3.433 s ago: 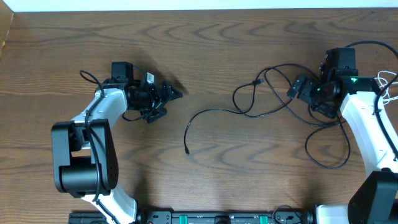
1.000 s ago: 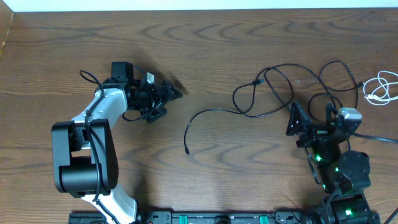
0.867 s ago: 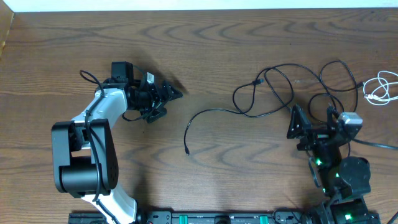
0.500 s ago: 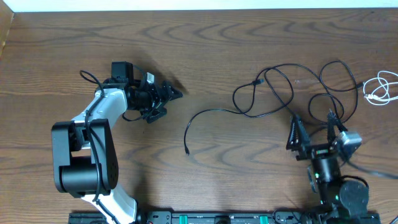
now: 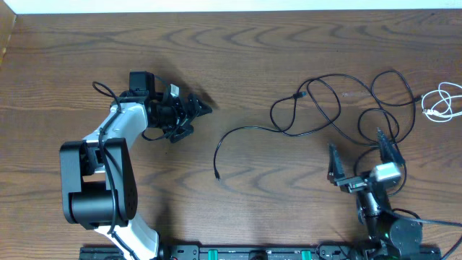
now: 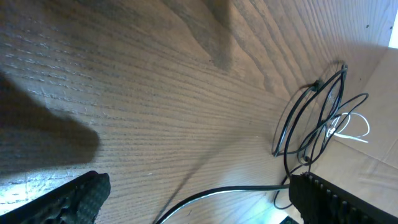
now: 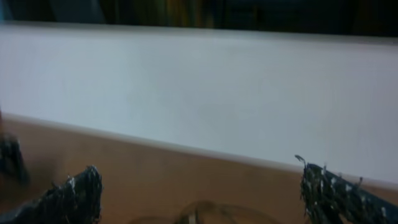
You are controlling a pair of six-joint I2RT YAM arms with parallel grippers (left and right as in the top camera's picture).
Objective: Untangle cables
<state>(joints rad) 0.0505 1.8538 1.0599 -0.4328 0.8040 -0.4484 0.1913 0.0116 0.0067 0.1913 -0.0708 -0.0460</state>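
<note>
Your left gripper and right gripper both stand wide open, with nothing in either. The black cable sprawls in loops at 12 o'clock from your right gripper, its tail trailing toward 9 o'clock. The white cable lies coiled apart at 2 o'clock.

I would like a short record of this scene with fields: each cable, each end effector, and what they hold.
black cable: loose loops on the right half of the table, one plug end near the middle
white cable: small coil at the right edge, beside the black loops
left end effector: open, empty, left of both cables
right end effector: open, empty, by the black loops
</note>
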